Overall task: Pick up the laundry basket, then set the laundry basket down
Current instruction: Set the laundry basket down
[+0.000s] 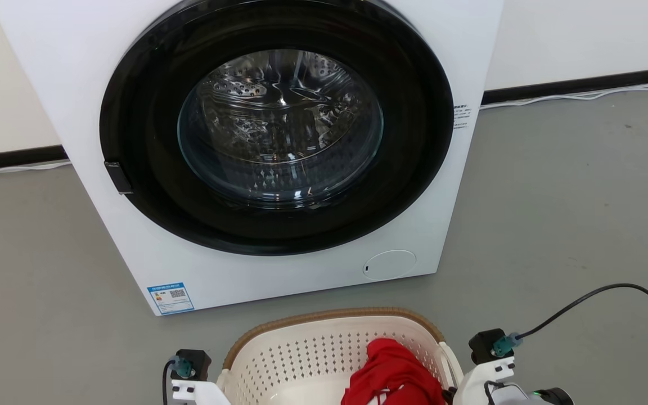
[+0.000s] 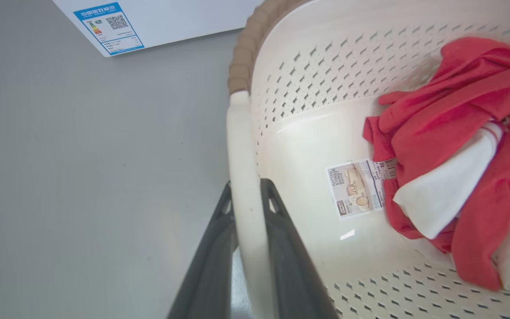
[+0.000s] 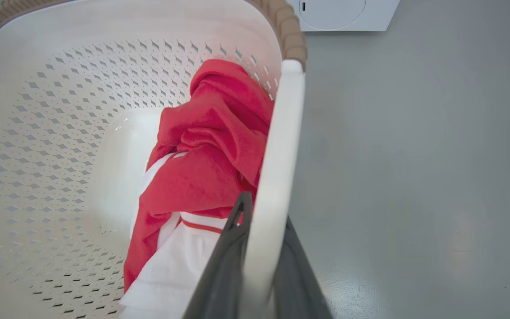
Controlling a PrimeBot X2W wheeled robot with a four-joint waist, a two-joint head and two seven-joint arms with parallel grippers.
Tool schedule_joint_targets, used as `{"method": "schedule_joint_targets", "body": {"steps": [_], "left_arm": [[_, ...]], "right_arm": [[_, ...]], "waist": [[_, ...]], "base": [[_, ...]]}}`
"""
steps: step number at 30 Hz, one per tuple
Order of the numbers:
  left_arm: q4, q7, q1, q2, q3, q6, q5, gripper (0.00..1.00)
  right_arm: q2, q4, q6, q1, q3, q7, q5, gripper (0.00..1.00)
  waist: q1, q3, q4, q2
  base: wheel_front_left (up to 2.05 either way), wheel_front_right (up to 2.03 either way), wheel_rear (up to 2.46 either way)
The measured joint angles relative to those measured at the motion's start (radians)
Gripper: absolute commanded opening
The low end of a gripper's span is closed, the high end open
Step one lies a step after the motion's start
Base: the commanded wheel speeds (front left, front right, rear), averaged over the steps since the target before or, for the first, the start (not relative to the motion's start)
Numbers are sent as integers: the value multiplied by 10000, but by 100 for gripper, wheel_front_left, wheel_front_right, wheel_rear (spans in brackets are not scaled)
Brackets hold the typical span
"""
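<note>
Laundry basket (image 1: 324, 349) sits just in front of the washing machine (image 1: 76, 84), with a red-and-white garment (image 1: 391, 371) heaped at its right-handle end. Left gripper (image 2: 246, 190) is pinched onto the left handle (image 2: 239, 146), and right gripper (image 3: 265, 208) onto the right handle (image 3: 286, 133); can't tell if the base is off the floor. Best to move both arms evenly and level, so the lopsided load doesn't tip.

Near half of laundry basket (image 1: 313, 360) off-frame

The left tool (image 2: 247, 184) clamps the laundry basket (image 2: 308, 66) by its white handle (image 2: 239, 146).
</note>
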Motion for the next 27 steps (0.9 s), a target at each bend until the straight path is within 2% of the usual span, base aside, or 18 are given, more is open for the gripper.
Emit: {"method": "schedule_joint_targets", "body": {"steps": [9,15,23,24,27], "left_arm": [[0,-430,-224,44,-52,6,-84,0],[-12,-915,-603,71,23,186,-190,0],[-153,-1555,-1689,163,29,466,-196,0],[-222,-1779,-2044,165,36,598,-196,0],[-255,-1923,-2336,178,33,692,-148,0]], "right_arm": [[-180,-274,-2,-316,267,-986,35,0],[-211,-297,0,-761,336,-1839,-33,0],[-159,98,2,-1804,174,-3147,-194,0],[-148,194,2,-2121,-19,-3352,-261,0],[-148,247,4,-2422,-184,-3429,-477,0]], "waist": [[0,328,133,0],[0,853,187,0],[0,2257,243,0],[0,2888,271,0],[0,3541,299,0]], "base": [[0,0,0],[0,0,0],[0,0,0],[0,0,0],[0,0,0]]}}
